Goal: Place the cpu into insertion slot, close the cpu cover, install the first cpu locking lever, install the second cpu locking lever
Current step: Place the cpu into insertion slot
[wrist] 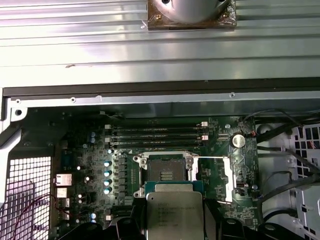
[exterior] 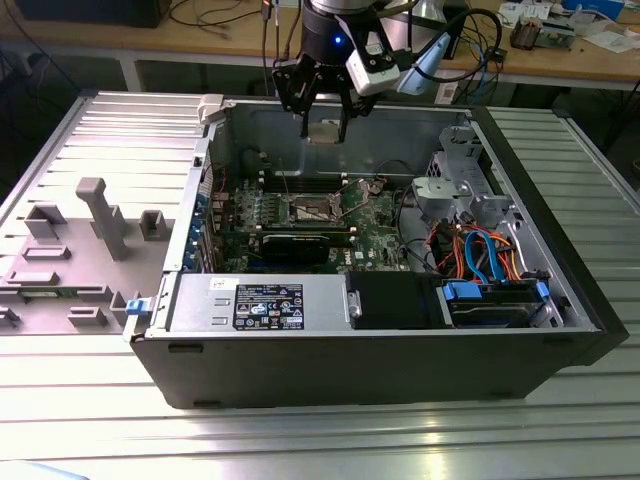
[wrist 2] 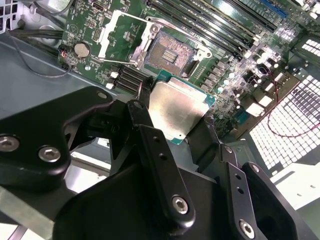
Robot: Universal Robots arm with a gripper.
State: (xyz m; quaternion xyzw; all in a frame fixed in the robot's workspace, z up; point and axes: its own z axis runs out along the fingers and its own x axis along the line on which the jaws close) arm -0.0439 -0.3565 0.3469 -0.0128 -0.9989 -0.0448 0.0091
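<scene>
My gripper hangs above the board in the open computer case, shut on the cpu. In both wrist views the cpu shows its silvery top between the black fingers. It is held in the air, clear of the board. The insertion slot lies uncovered on the green board, its dark pin field showing. The cpu cover is swung open and lies beside the slot.
Long memory slots run beside the slot. A long black card, a power supply, a drive cage and coloured cables stand in the case. A grey fixture tray lies at the exterior view's left.
</scene>
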